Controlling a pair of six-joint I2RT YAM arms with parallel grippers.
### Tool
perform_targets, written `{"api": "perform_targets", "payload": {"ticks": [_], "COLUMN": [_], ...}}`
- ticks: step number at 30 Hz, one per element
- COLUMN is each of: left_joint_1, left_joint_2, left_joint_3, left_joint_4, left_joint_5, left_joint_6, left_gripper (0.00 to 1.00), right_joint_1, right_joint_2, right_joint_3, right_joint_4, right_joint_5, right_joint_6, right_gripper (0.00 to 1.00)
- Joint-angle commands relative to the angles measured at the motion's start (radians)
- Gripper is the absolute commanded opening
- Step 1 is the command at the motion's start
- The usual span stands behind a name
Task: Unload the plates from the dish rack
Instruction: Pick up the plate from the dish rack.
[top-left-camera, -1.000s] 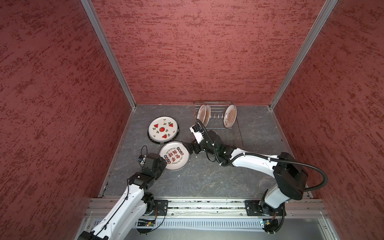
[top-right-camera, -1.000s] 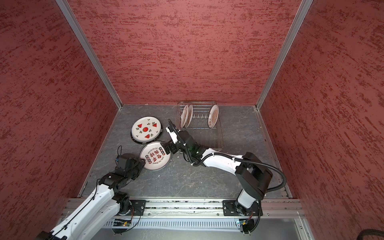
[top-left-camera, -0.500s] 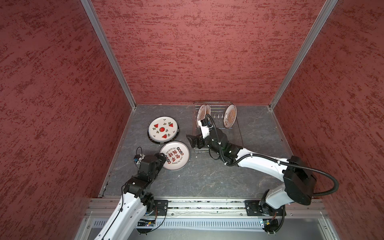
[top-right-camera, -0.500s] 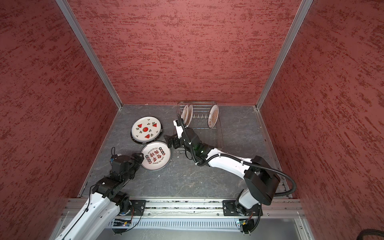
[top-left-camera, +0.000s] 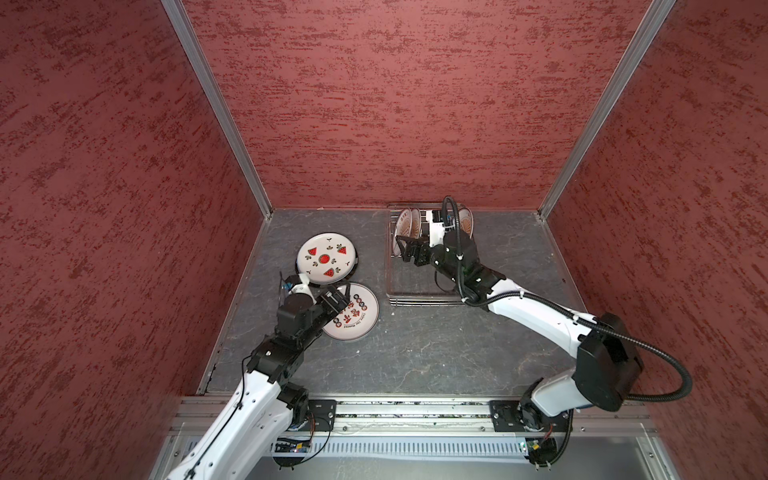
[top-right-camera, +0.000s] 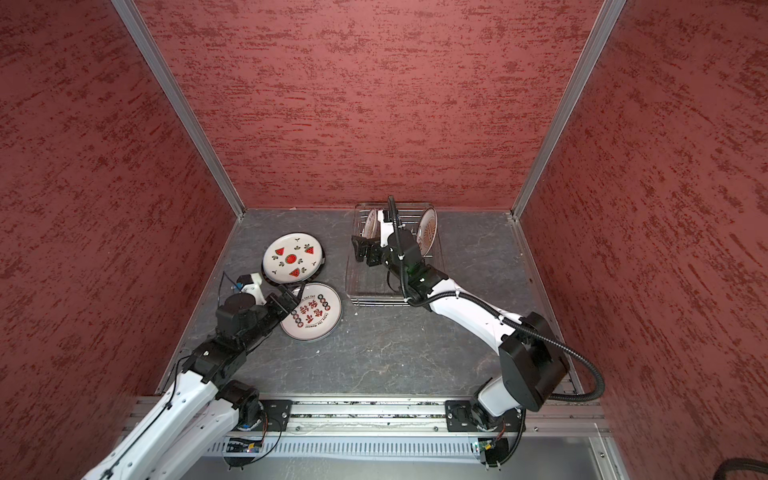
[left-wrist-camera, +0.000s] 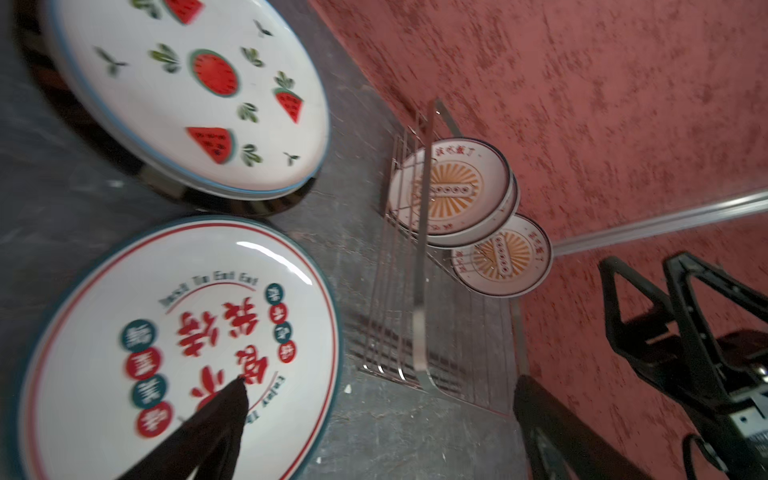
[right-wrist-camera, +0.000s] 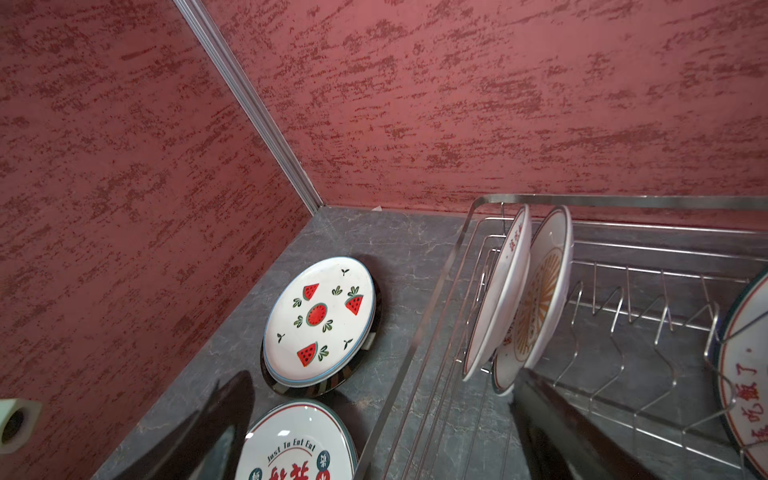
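Both arms reach out, each tool spread wide and holding nothing.
The left arm (top-left-camera: 257, 386) bends forward low, left tool (top-left-camera: 337, 300) angled inward. The right arm (top-left-camera: 528, 309) stretches far ahead, right tool (top-left-camera: 409, 250) turned toward the left.

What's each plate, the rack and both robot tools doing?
Rack: holds three plates.
Two sunburst plates: upright together in the rack.
Third sunburst plate: upright at the rack's other end.
Watermelon plate: flat on a dark plate.
Red-letter plate: flat on the table.
Left tool: open, over the red-letter plate.
Right tool: open, empty, over the rack.
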Motion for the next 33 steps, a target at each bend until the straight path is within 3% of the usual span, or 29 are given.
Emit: {"api": "perform_targets", "payload": {"ticks": [1,6,8,11,14,23,27,30,33], "left_joint_1": [-0.058,-0.102,-0.093,-0.068,-0.048,-0.046,-0.028,-0.071,-0.08], "left_joint_2": [0.125,0.318,0.394,0.48,0.533,0.577,0.592,0.57,0.581], "left_joint_3": [0.089,0.173,0.222,0.214,0.225,0.208,0.197,0.18,0.181], "left_joint_4": [0.253,0.428,0.424,0.579,0.615,0.651,0.711,0.689,0.709], "left_joint_5": [0.142,0.186,0.172,0.237,0.24,0.234,0.262,0.15,0.184], "left_joint_6": [0.144,0.163,0.128,0.072,0.044,0.07,0.053,0.093,0.092], "left_gripper": [0.99,0.99,1.0,0.99,0.99,0.99,0.99,0.99,0.99], "right_joint_1": [-0.015,-0.04,-0.055,-0.065,-0.066,-0.065,-0.061,-0.061,-0.061], "right_joint_2": [0.009,0.074,0.109,0.178,0.257,0.423,0.461,0.489,0.531], "right_joint_3": [0.075,0.136,0.17,0.239,0.337,0.515,0.561,0.595,0.645], "right_joint_4": [-0.035,-0.044,-0.042,-0.07,-0.127,-0.239,-0.273,-0.286,-0.324], "right_joint_5": [-0.04,-0.02,-0.045,-0.047,0.012,0.225,0.285,0.27,0.28], "right_joint_6": [-0.041,-0.036,-0.027,-0.02,-0.018,-0.004,0.001,0.007,0.013], "right_gripper": [0.97,0.97,0.94,0.89,0.86,0.58,0.55,0.54,0.49]}}
